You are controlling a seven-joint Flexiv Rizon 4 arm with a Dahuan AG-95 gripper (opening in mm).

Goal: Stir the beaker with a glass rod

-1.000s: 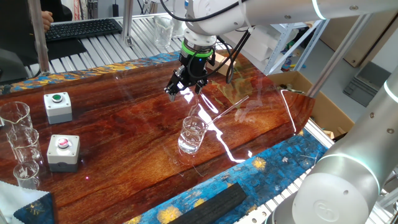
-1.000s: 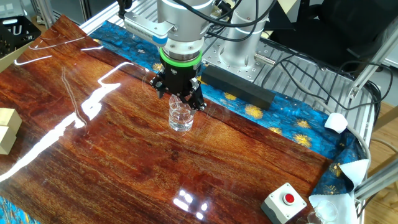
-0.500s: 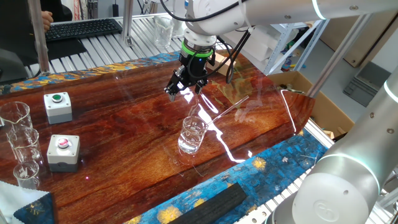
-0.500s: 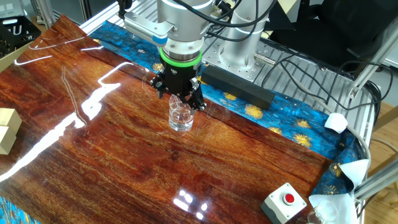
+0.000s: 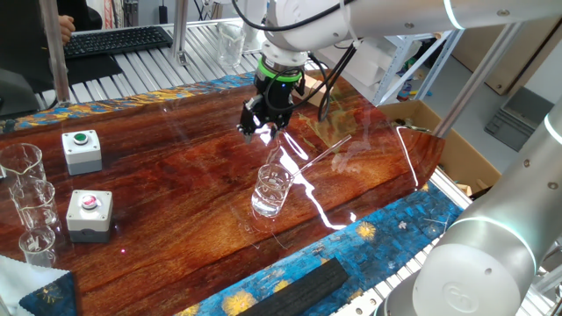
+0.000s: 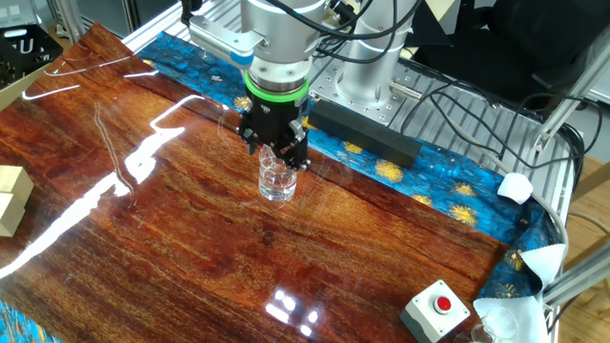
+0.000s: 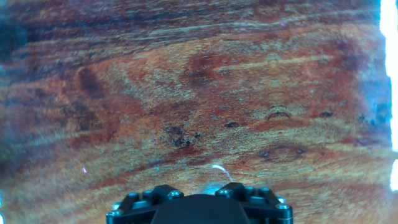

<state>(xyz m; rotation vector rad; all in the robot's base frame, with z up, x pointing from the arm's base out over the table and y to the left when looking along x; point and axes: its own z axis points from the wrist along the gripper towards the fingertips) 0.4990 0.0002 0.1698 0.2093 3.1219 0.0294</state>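
We've got the beaker (image 5: 271, 189) standing upright on the wooden table (image 5: 176, 193), and our gripper (image 5: 261, 129) hangs just above it, behind its rim. A thin pale line slants out of the glass, clear of the fingers, apparently the glass rod (image 5: 276, 158); we can't tell how the jaws are set.

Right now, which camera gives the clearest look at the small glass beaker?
One fixed view: the beaker stands unobstructed on the table. In the other fixed view the hand overlaps its top. The hand view shows only a faint glassy curve.
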